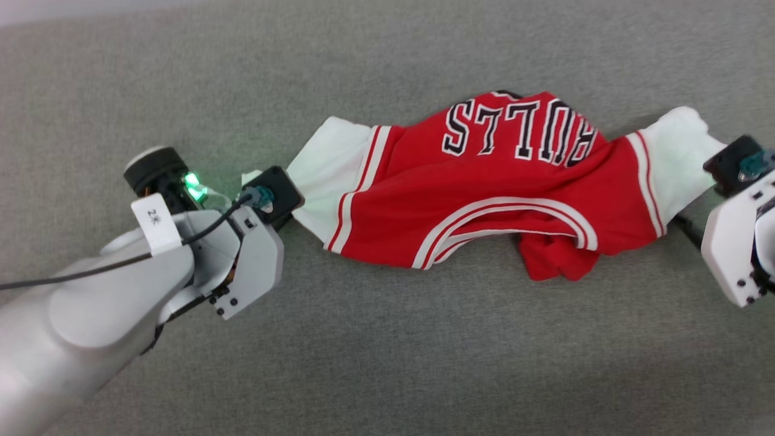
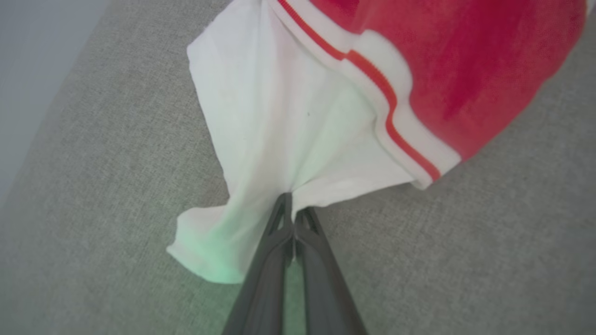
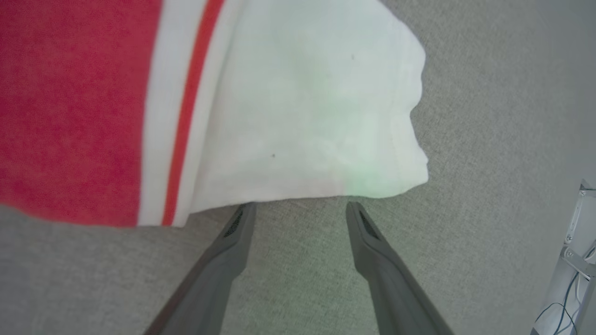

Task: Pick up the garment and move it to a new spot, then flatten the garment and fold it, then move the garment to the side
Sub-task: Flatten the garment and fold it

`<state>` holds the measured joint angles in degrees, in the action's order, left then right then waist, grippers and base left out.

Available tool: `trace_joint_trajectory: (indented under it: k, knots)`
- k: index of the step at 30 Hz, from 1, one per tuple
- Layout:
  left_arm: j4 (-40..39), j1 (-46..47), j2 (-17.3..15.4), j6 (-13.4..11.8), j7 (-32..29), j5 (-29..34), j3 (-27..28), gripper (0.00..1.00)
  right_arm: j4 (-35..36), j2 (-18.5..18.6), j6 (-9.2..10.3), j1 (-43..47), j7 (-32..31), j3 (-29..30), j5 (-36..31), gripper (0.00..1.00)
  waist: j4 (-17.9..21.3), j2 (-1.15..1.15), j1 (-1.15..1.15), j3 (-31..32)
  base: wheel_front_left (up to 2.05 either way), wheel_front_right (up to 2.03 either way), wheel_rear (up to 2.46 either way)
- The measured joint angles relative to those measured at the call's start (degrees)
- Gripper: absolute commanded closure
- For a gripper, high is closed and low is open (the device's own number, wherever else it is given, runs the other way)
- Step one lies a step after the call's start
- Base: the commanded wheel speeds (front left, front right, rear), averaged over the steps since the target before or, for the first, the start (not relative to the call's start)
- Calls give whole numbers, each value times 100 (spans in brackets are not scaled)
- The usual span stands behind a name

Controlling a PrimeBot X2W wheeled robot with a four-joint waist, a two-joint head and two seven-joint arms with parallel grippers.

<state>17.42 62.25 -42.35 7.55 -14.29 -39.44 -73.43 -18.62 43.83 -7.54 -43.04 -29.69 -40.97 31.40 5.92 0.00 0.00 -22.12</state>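
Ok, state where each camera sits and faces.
Head view: on the head, looking down at the garment on the grey surface; left forearm lower left, right wrist at right edge.
Left wrist view: wrist-mounted, along the left jaws, shut on one white sleeve.
Right wrist view: wrist-mounted, along the open right jaws, tips near the other sleeve.
Shared: all three see the garment.

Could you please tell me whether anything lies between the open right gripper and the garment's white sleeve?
Nothing visible does. The right gripper holds its fingers open right at the edge of the white sleeve of the garment, with only the bare grey surface around them.
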Motion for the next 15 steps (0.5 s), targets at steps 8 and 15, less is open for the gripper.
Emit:
trace_joint_trajectory:
  k: [8, 15]
  knots:
    - [-137, 219, -1, 0, 21, 23, 24, 100, -488, 112, 1, -793, 402, -892, 241, 0, -120, 0, 0, -341, 0, 0, 0]
    - [-170, 262, 12, 0, 71, 12, 33, 100, -831, 63, -8, -1204, 637, -1503, 521, 100, -159, 0, 0, -420, 0, 0, 0]
